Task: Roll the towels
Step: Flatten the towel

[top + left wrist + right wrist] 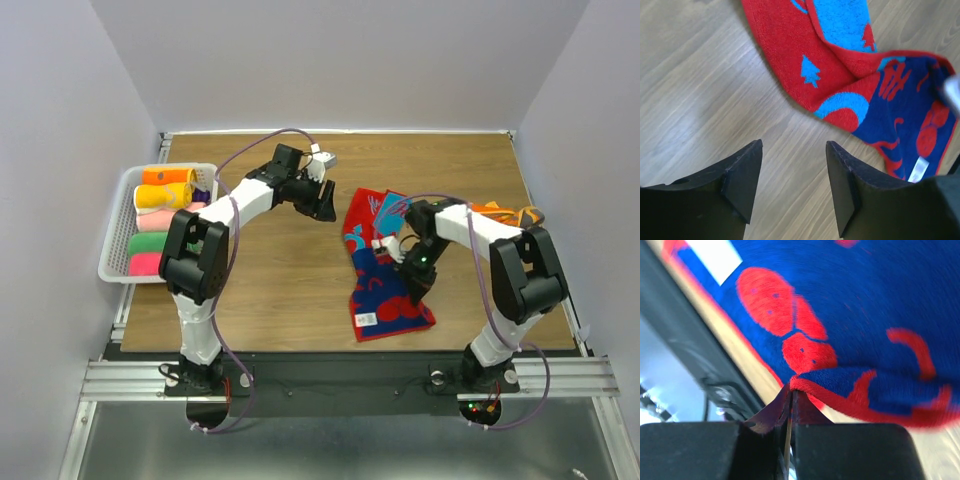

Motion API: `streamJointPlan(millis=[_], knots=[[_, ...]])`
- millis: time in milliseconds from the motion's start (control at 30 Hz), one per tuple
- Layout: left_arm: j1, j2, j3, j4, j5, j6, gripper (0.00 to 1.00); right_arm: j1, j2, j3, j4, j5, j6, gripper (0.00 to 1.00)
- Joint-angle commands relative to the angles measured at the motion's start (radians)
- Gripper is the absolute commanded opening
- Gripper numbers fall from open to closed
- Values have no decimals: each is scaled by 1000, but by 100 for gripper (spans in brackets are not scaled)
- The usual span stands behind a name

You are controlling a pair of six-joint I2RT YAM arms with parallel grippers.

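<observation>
Red-and-blue towel [385, 305] lies unrolled, its edge pinched by the right tool [790, 400], the left tool [794, 150] open near it, and rolled towels [165, 195] sit in the basket [113, 250] well apart from it.

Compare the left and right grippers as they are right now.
The left gripper is open; the right gripper is shut. The left gripper holds nothing, while the right gripper pinches an edge of the red and blue towel. The left gripper hangs over bare table beside the towel; the right gripper is over the towel itself. Both have black fingers.
</observation>
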Motion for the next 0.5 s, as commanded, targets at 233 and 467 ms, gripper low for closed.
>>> streamJointPlan(millis=[233, 467], knots=[[-21, 187, 158, 33, 62, -118, 64, 214, 17, 20, 200, -381, 237, 1], [-52, 326, 278, 29, 83, -155, 57, 380, -6, -45, 651, -344, 598, 1]])
